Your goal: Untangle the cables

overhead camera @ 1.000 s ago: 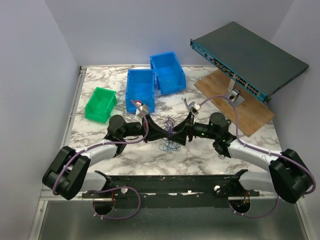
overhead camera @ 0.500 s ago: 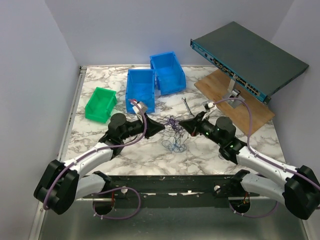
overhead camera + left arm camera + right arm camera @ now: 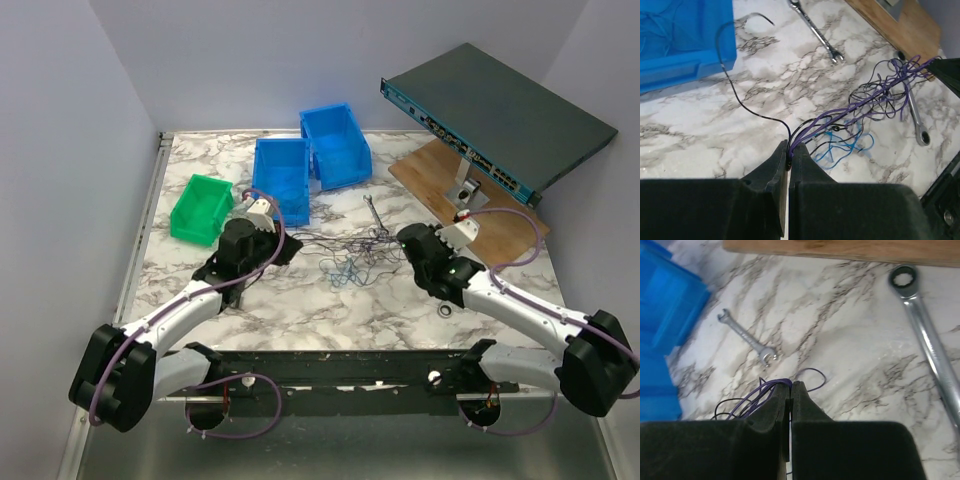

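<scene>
The cables [image 3: 345,258] are thin purple, black and blue wires, drawn out in a loose web across the marble table between my two grippers. At their left end my left gripper [image 3: 289,249] is shut on them. In the left wrist view that gripper [image 3: 790,151] pinches purple and black strands [image 3: 855,105], and blue loops [image 3: 850,145] lie slack on the table beside them. My right gripper [image 3: 403,238] is at the right end. Seen from the right wrist, it [image 3: 791,385] is shut on purple strands [image 3: 752,395].
A green bin [image 3: 202,208] and two blue bins [image 3: 280,178] [image 3: 335,145] stand at the back left. A network switch [image 3: 495,120] leans over a wooden board [image 3: 500,215] at the back right. A small wrench [image 3: 375,212] and a ratchet wrench [image 3: 927,340] lie near the wires.
The right gripper has shut on the wires. Both arms have drawn apart, left going left and right going right, and the bundle is now stretched out between them.
</scene>
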